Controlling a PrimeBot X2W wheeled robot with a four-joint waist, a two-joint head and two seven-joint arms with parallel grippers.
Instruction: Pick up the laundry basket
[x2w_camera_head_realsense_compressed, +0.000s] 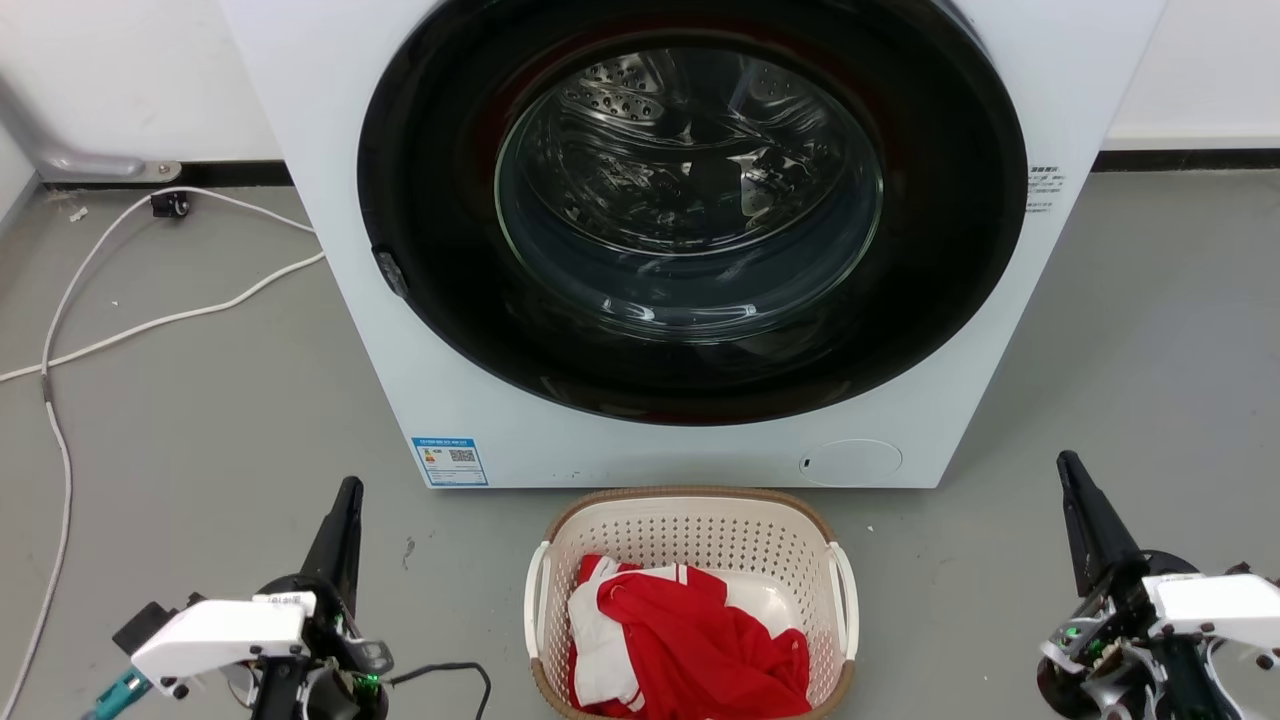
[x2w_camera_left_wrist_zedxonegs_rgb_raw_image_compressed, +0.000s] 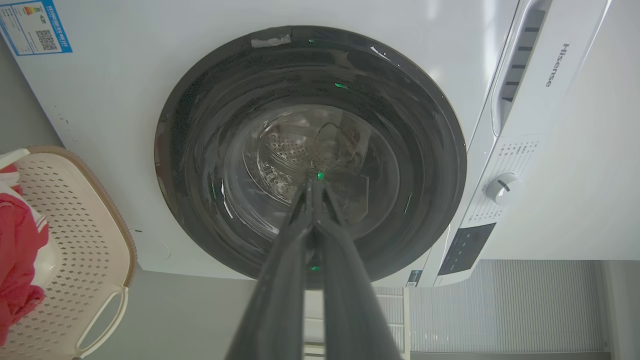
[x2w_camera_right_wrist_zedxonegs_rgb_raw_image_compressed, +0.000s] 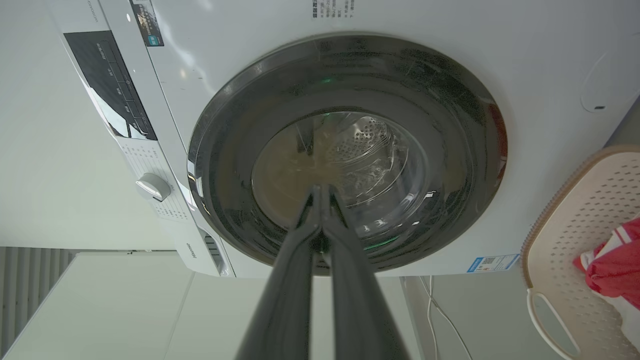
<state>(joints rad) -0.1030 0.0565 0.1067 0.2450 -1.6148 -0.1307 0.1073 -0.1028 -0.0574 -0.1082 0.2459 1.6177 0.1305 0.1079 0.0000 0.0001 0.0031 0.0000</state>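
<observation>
Cream-white laundry basket (x2w_camera_head_realsense_compressed: 690, 525) is untouched; left end effector (x2w_camera_left_wrist_zedxonegs_rgb_raw_image_compressed: 313, 189) and right end effector (x2w_camera_right_wrist_zedxonegs_rgb_raw_image_compressed: 322, 192), pressed together, must be spread beside it.

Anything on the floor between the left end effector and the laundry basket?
Head view: bare grey floor between the left end effector and the laundry basket, apart from a small dark scuff and a black cable loop by the wrist.

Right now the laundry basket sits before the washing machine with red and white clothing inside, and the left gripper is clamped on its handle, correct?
Not the grip. In the head view the left gripper is shut on nothing, off to the left of the laundry basket with bare floor between. The rest holds.
</observation>
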